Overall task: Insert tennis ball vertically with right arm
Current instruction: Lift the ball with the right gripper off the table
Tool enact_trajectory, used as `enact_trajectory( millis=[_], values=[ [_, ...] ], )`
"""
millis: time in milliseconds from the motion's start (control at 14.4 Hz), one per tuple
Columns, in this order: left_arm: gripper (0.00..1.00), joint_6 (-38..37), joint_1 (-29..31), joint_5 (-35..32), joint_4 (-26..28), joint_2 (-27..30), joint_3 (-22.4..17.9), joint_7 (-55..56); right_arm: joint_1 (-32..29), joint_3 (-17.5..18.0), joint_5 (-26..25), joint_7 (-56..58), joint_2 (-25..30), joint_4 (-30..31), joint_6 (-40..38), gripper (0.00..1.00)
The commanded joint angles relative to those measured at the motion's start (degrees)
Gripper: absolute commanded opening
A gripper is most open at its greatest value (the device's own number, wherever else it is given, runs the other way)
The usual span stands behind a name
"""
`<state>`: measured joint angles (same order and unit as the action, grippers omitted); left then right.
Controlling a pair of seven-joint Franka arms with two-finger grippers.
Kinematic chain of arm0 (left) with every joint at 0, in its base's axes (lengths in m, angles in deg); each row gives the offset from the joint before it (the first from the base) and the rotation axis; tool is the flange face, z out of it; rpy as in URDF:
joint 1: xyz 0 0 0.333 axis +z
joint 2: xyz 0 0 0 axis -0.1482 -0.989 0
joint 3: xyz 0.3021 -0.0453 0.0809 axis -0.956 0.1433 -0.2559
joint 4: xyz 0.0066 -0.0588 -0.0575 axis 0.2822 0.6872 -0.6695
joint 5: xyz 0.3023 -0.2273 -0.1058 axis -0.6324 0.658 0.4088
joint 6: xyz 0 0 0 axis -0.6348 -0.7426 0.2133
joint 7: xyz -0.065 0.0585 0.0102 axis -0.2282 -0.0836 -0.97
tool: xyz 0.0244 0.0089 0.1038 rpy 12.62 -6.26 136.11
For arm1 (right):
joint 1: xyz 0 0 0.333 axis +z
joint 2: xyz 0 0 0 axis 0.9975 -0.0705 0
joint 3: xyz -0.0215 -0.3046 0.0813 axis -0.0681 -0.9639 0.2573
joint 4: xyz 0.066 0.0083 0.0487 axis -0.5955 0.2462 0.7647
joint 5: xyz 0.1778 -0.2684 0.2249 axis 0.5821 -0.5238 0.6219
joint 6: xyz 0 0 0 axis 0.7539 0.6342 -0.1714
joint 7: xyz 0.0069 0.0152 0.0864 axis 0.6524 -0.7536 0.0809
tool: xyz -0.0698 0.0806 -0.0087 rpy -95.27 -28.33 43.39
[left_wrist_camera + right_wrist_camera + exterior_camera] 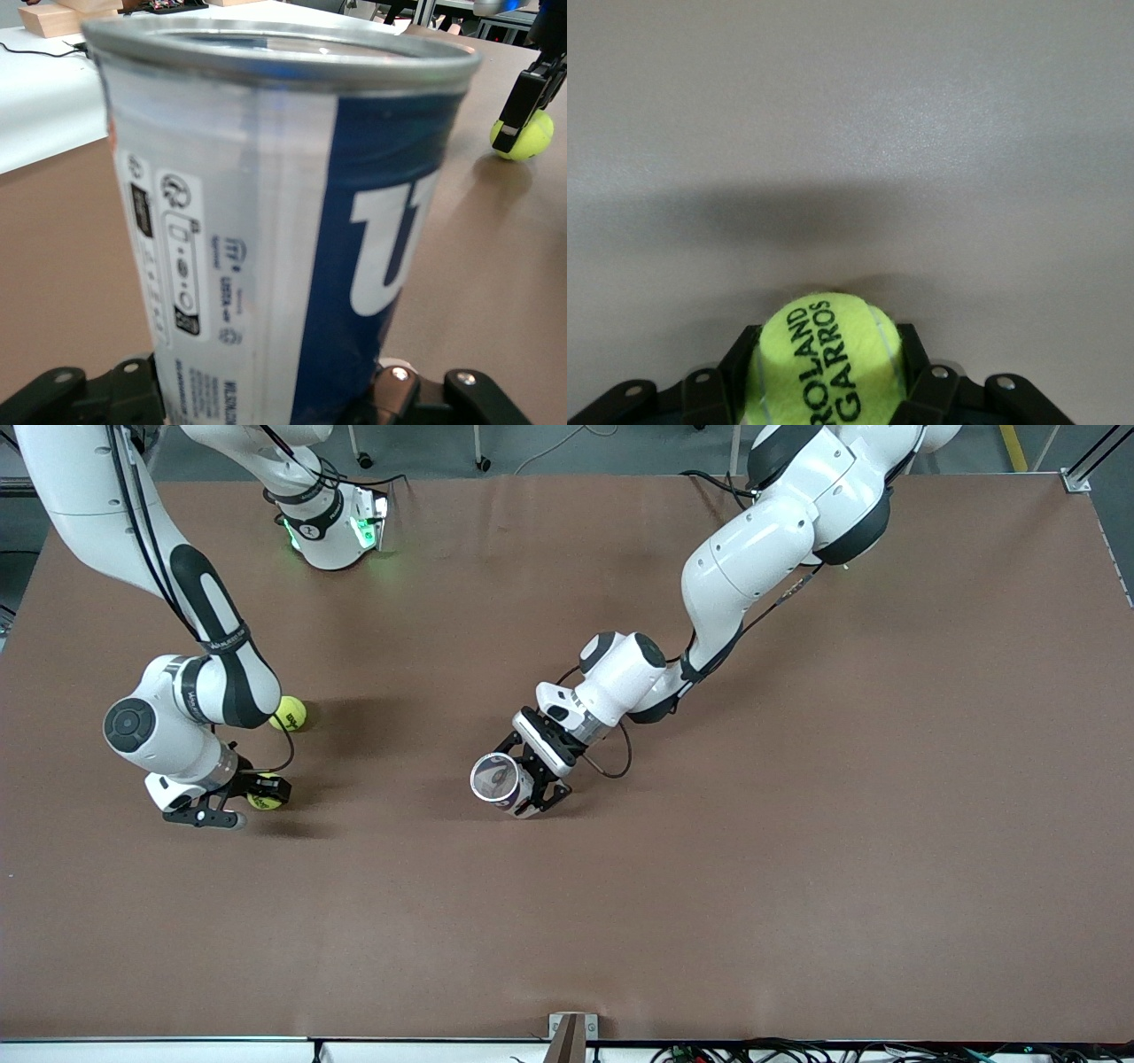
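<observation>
My right gripper (255, 802) is shut on a yellow-green tennis ball (265, 802), low at the table toward the right arm's end. In the right wrist view the ball (824, 365), marked ROLAND GARROS, sits between the black fingers (709, 398) of that gripper (824, 376). My left gripper (530, 778) is shut on a white and blue ball can (499, 779) near the table's middle, upright with its open mouth up. The can (266, 204) fills the left wrist view, held at its lower end by the left gripper (266, 394); the held ball (524, 139) shows there too.
A second tennis ball (290, 713) lies on the brown table (797, 824), farther from the front camera than the held ball and partly hidden by the right arm. The right arm's base (332, 531) glows green. A small bracket (571, 1032) sits at the table's nearest edge.
</observation>
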<state>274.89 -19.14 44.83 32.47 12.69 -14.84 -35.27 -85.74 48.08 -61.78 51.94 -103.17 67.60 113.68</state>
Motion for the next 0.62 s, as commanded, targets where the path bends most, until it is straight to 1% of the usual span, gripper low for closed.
enact_trajectory(
  millis=[0,277,415,554],
  values=[
    [0.69,0.85,-0.73,0.52,-1.2,-0.62,-0.33,-0.32,0.22,0.37,0.37,-2.03,0.75,-0.33,-1.77,0.0],
    [0.7,0.85,-0.38,0.35,-0.59,-0.44,-0.33,-0.85,0.22,0.46,0.46,-2.48,1.19,-1.03,-2.92,0.0],
    [0.73,0.85,-0.11,0.43,0.29,-0.18,-0.33,-1.03,0.31,0.46,0.46,-2.57,1.45,-1.73,-4.14,0.0],
    [0.74,0.85,0.06,0.43,0.64,0.0,-0.42,-1.03,0.39,1.5,0.46,-5.36,2.94,-3.49,-8.95,0.0]
  ],
)
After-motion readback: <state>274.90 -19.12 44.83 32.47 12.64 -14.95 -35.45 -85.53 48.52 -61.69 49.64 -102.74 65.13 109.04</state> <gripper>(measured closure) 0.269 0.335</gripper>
